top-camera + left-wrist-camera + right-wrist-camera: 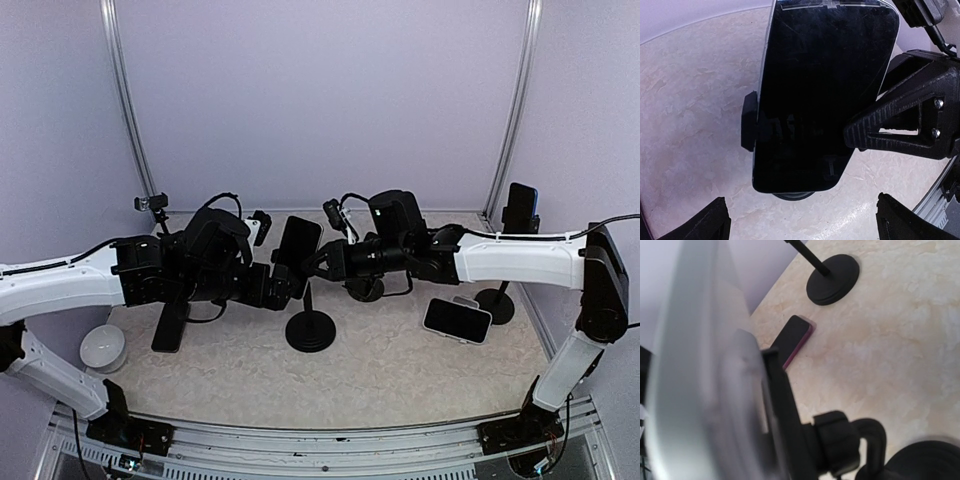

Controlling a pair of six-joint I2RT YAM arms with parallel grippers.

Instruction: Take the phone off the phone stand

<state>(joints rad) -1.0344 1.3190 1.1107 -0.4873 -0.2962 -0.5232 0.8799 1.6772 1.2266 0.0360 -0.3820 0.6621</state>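
Right tool point(318, 262) is seen closed across the right edge of the phone point(297, 243), with one ribbed finger point(890, 125) laid on the glass, presumably so the phone can be drawn out of the side clamp point(749, 122). The phone sits mid-frame in the top view, not yet freed from the phone stand point(310, 330). Left tool point(807, 225) is held wide open facing the screen, gripping nothing, and is probably placed to take hold of the phone.
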